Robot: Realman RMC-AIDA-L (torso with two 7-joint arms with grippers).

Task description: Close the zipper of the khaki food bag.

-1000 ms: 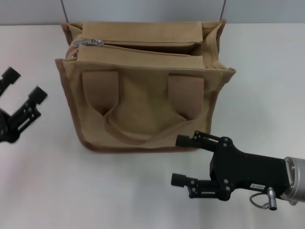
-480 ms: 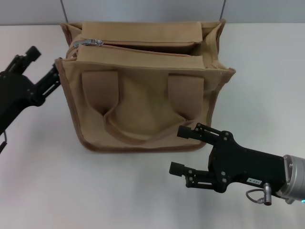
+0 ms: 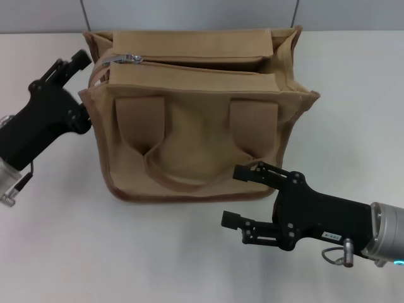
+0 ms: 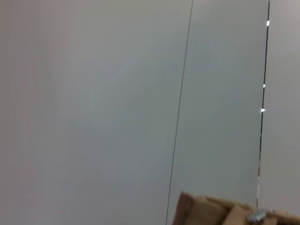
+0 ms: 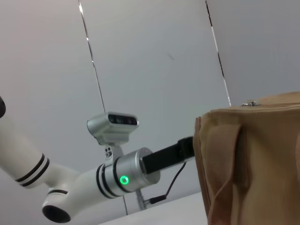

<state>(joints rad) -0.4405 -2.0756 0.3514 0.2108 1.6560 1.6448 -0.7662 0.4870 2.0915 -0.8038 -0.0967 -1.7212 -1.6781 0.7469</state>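
A: Zipper (image 3: 189, 63) open along the khaki food bag (image 3: 196, 120) on the table (image 3: 63, 240); pull at its left end.

B: Grippers?

A: Left gripper (image 3: 81, 79) against the bag's left corner, grip unclear. Right gripper (image 3: 237, 196) spread, empty, in front.

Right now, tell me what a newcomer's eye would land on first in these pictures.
The khaki food bag dominates the middle of the white table, its zipper unclosed with the silver pull at the robot's left end. The left gripper is pressed against the bag's left side. The right gripper hangs open in front of the bag, near its lower right corner.
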